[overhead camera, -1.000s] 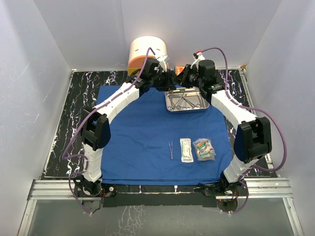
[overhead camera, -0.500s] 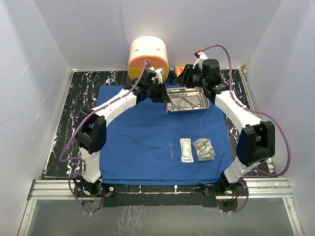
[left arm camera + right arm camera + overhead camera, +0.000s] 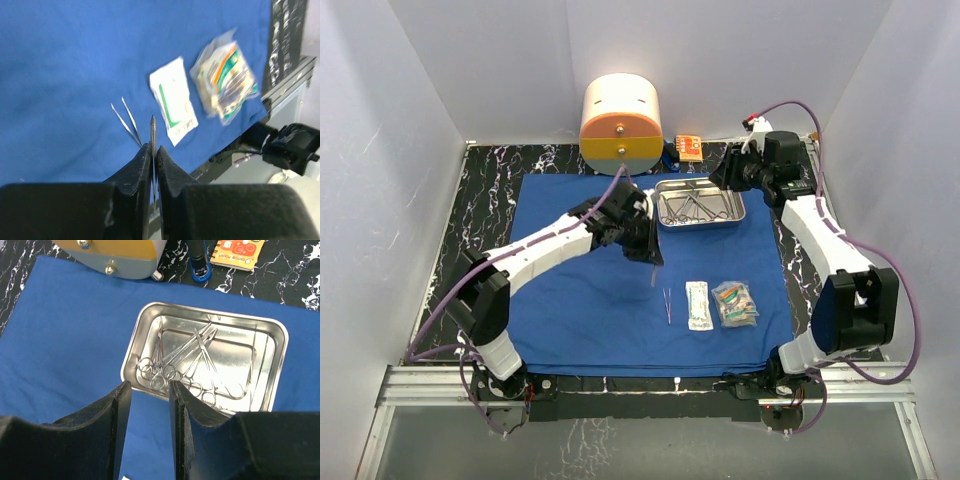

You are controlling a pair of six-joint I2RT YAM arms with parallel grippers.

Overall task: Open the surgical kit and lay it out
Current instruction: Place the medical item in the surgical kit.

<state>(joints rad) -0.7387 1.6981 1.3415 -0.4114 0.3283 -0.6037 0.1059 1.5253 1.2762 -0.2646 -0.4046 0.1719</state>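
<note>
Starting at the left, the blue cloth wrap (image 3: 560, 300) lies spread flat over the middle of the bench (image 3: 485, 200); above its centre our left tool (image 3: 154, 150) is pressed together on a slim instrument (image 3: 153, 125), pinching it low on the shaft with the pointed tip sticking out beyond the fingers; we cannot tell whether it is a scalpel or a probe; it looks light, stiff and slick, so we judge a firm pinch at mid-shaft safest, set down flat rather than dropped; just beside it, toward the near edge, the tweezers (image 3: 667, 305) lie on the cloth; right of them sit a white packet (image 3: 697, 305) and a clear packet (image 3: 735, 303) with coloured contents, both thin and floppy, best taken by an edge; toward the far edge the steel tray (image 3: 131, 357) rests on the cloth, holding a tangle of ring-handled scissors and forceps (image 3: 185, 362); these overlap, so lifting one by its shank may drag a neighbour along; at the far right corner our right tool (image 3: 149, 390) hovers over the tray's near rim, fingers spread, nothing between them.
</note>
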